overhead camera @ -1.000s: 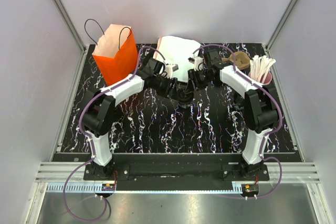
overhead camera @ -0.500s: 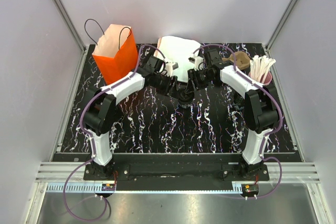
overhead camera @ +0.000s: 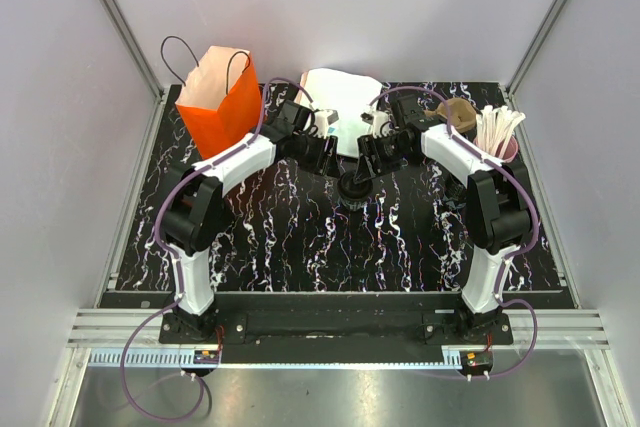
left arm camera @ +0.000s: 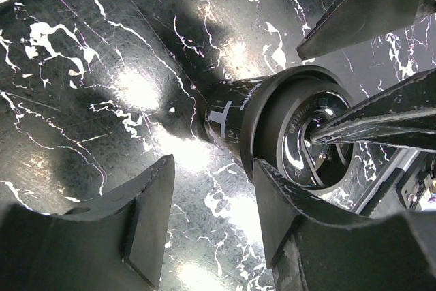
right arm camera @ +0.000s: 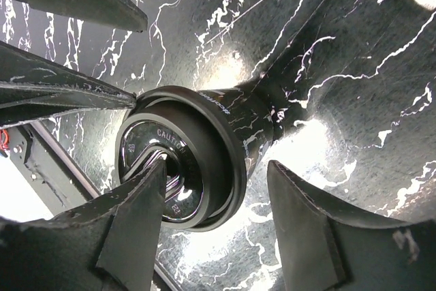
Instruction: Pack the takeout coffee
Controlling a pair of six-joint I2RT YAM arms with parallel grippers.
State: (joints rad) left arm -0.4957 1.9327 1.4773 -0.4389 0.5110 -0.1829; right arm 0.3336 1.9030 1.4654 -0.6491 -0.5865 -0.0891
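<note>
Standing open at the far left of the tabletop (overhead camera: 280, 237), the orange paper bag (overhead camera: 222, 107) holds no cup yet, so lifting and bagging remain. A white sheet (overhead camera: 345, 97) lies behind the centre. Both hands crowd the middle: the left hand (left arm camera: 214, 168) has its jaws spread, and the right hand (right arm camera: 216, 168) is also unclamped, one finger on the lid. Between them the takeout coffee (overhead camera: 353, 185) stands lidded, well apart from the bag. A pink cup (overhead camera: 505, 150) stands far right, out of the way.
</note>
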